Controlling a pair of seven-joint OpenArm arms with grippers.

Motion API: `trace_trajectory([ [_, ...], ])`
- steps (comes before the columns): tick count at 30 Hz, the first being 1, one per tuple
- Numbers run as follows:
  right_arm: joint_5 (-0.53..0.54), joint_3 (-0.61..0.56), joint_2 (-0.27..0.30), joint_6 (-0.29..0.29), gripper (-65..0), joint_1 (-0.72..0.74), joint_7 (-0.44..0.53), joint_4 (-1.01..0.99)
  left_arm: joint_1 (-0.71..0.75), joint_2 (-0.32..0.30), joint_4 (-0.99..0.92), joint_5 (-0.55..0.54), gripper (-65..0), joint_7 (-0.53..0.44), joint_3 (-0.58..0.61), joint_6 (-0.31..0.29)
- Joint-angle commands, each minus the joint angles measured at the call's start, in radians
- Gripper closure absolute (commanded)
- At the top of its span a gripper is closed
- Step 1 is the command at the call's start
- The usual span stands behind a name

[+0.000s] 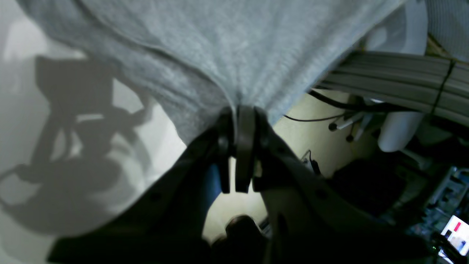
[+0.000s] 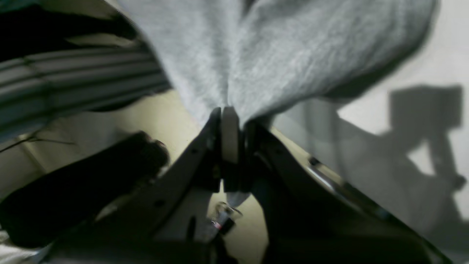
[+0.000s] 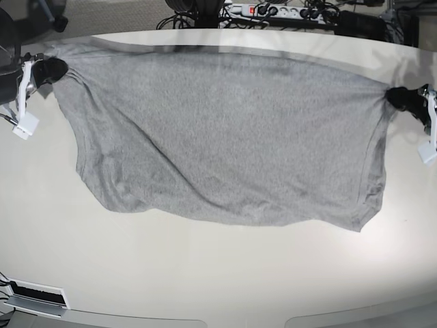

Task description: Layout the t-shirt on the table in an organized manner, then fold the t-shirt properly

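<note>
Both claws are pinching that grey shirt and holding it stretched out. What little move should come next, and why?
Probably lower both arms together so the heather-grey cotton t-shirt settles flat on the glossy off-white table. The left gripper and right gripper are each shut on an edge, the cloth is stretched taut between them, and its lower edge already drapes onto the tabletop.

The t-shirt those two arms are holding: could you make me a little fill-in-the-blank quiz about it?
1. The t-shirt is coloured ____.
2. The left claw is ____ on the fabric.
3. The shirt is held by ____ claws; the other is the right claw.
4. Its lower edge rests on the ____.

Answers: grey; shut; two; table.
</note>
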Motion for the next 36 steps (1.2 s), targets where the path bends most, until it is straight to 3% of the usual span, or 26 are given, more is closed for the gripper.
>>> trace_trajectory([
  [1,0.016,0.010,0.032,0.000,0.0,0.008,0.003,0.013,0.000,-0.038,0.010,-0.014,0.0,0.003,-0.012,-0.007],
  [5,0.051,0.010,0.034,0.006,0.0,0.008,0.003,0.013,0.040,-0.047,0.010,-0.014,0.0,0.003,-0.012,-0.007],
  [8,0.106,0.011,0.034,0.048,0.0,0.018,0.003,0.013,0.043,-0.046,0.010,-0.014,0.0,0.003,-0.012,-0.007],
  [13,0.106,0.011,0.034,0.087,0.0,0.125,0.003,0.013,-0.050,-0.054,0.010,-0.014,0.0,0.003,-0.013,-0.007],
  [17,0.106,0.013,0.034,0.087,0.0,0.369,0.034,0.013,-0.298,-0.055,0.010,-0.014,0.0,-0.015,-0.016,-0.007],
  [20,0.106,0.032,0.034,0.075,0.0,0.613,0.026,0.013,-0.583,-0.057,0.012,-0.014,0.0,-0.142,-0.016,-0.007],
  [23,0.106,0.068,0.043,0.059,0.0,0.828,0.013,0.013,-0.881,-0.057,0.012,-0.014,0.0,-0.121,-0.016,-0.007],
  [26,0.106,0.080,0.082,0.060,0.0,0.936,0.003,0.013,-1.057,-0.069,0.011,-0.014,0.0,-0.065,-0.015,-0.007],
  [30,0.106,0.079,0.098,0.038,0.0,0.925,0.003,0.010,-1.049,-0.076,0.009,-0.014,0.0,-0.003,-0.014,-0.007],
  [36,0.106,0.078,0.071,0.030,0.0,0.729,0.003,0.010,-0.789,-0.074,0.009,-0.014,0.0,0.003,-0.014,-0.007],
])
